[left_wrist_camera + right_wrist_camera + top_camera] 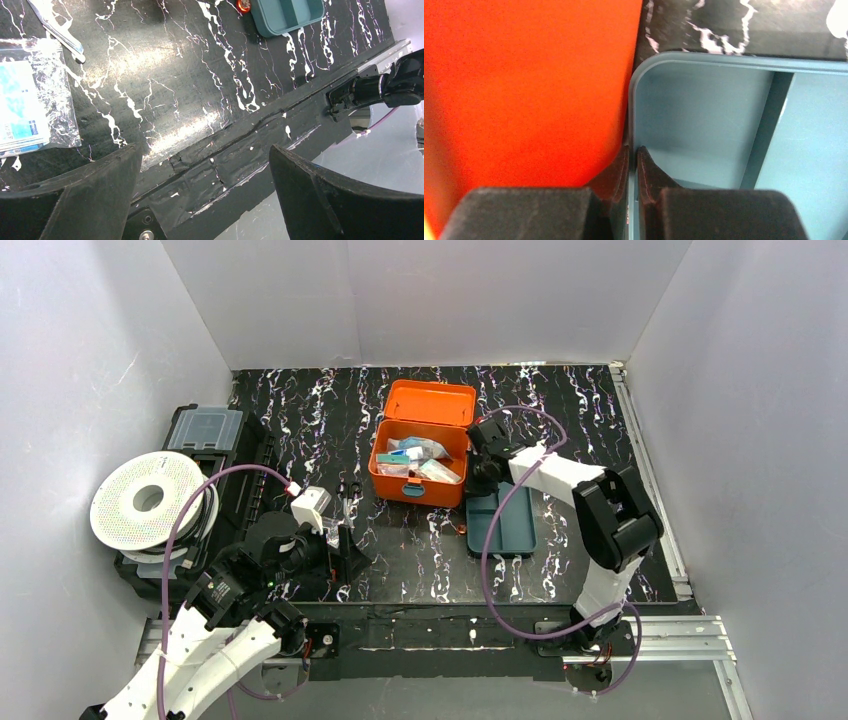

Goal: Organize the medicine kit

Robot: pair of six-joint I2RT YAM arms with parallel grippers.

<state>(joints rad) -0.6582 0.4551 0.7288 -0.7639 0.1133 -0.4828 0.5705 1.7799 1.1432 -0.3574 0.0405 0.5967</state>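
Starts with the table (580, 420), black with white veining, under everything else. Finds along its left edge the black case (215, 440) with a clear lid, with a white spool (150, 502) lying flat on the near part of it. Places the medicine kit (385, 485) at the middle, toward the far edge: orange, lid thrown back, filled with packets and clear bags. Sets the teal tray (505, 525) close against the kit's right near corner, running from there toward the near edge.

Catches the right gripper (633, 152) at the tray's far left corner, jaws almost shut and pinching the tray's thin wall, with one finger inside the tray and the other between tray and orange box.

Puts the left gripper (205, 165) high over the near edge, toward the left corner, jaws spread as wide as they go and holding nothing.

Notes a clear bag (30, 100) with a blue-and-white packet flat on the table near that gripper, and a slim metal tool (57, 30) just beside the bag. Ends with a small orange round piece (243, 5) at the tray's near left corner; cannot tell whether touching.
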